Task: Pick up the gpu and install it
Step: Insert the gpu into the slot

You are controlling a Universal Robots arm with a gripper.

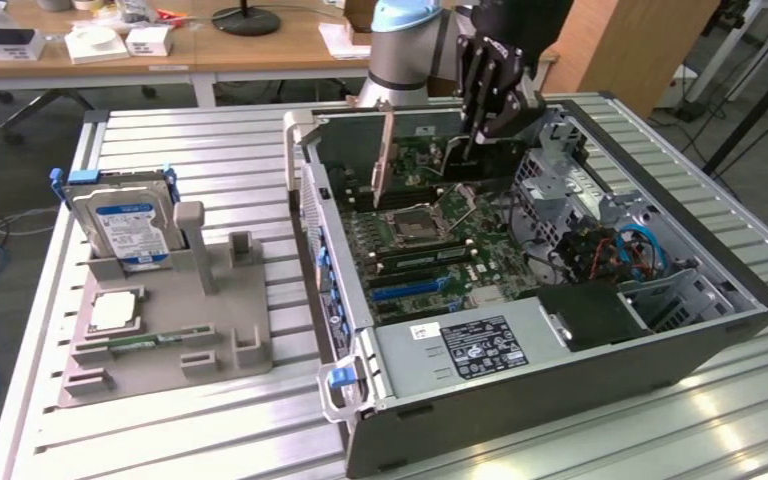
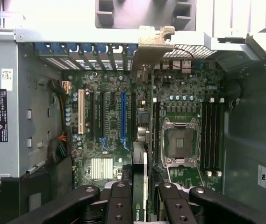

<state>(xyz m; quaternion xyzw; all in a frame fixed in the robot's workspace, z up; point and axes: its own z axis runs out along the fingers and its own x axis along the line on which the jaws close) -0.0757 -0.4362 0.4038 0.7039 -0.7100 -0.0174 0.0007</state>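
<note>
The gpu stands on edge inside the open computer case, over the motherboard near the case's far end. My gripper reaches down from above and is shut on the card. In the wrist view the gpu runs edge-on away from my gripper, with black fingers on either side of it. Its tan metal bracket sits up at the case's rear wall. The card lies between the blue slot and the empty CPU socket. Whether it sits in a slot I cannot tell.
On the exterior view's left a grey fixture holds an upright silver hard drive and a small square CPU chip. Inside the case are a power supply, cables and drive cages. A desk stands behind the metal table.
</note>
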